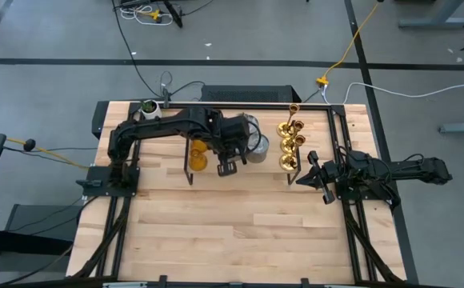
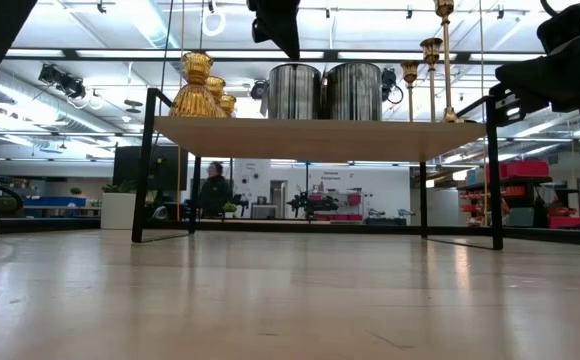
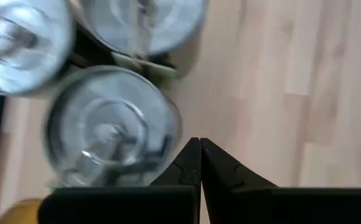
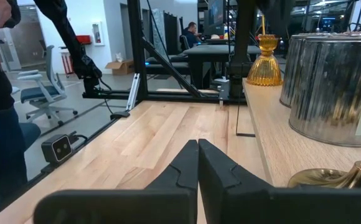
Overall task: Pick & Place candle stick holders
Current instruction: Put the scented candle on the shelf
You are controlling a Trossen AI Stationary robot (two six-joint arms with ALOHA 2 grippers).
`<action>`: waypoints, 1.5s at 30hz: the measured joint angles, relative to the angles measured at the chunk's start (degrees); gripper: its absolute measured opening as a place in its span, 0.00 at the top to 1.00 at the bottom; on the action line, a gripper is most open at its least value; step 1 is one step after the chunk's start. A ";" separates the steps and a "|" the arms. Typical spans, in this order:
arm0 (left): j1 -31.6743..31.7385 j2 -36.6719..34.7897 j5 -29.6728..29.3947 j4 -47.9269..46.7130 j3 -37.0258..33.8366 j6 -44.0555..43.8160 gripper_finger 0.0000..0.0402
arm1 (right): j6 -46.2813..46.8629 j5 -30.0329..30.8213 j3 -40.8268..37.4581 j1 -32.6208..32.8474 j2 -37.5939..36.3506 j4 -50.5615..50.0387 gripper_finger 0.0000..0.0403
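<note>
Right now my left pincer (image 1: 230, 165) hangs above the front edge of the wooden rack (image 2: 320, 137), its fingers pressed together on nothing, just beside the silver can-shaped holders (image 1: 252, 138). All the holders I can see stand on the rack: amber ones (image 1: 198, 156) at one end, cans in the middle, gold brass ones (image 1: 290, 144) at the other end. My worry is the spacing. The cans stand touching or nearly so, and if I come down without spreading the fingers first, the tips will strike a rim and shove one can into its neighbour or off the rack. My right pincer (image 1: 315, 173), also pinched shut and empty, waits just beside the rack's brass end; a careless swing there could topple those tall stems
</note>
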 joint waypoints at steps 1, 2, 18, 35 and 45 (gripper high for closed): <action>-0.02 -0.05 1.03 -0.43 0.00 -0.17 0.99 | 0.00 0.01 0.00 0.00 0.00 0.01 0.97; -0.02 -0.10 1.90 -0.78 0.00 -0.77 0.99 | 0.00 0.01 0.00 -0.01 0.00 0.01 0.97; 1.18 0.14 -4.18 -8.01 0.02 -2.50 0.99 | 0.00 0.00 0.00 -0.01 0.00 0.02 0.97; 1.95 1.52 -5.19 -6.96 -0.04 -1.04 0.98 | 0.00 0.00 0.00 0.00 0.02 0.02 0.97; 1.95 1.52 -4.26 -7.13 -0.04 -0.83 0.98 | 0.01 0.00 0.00 -0.01 0.00 0.00 0.97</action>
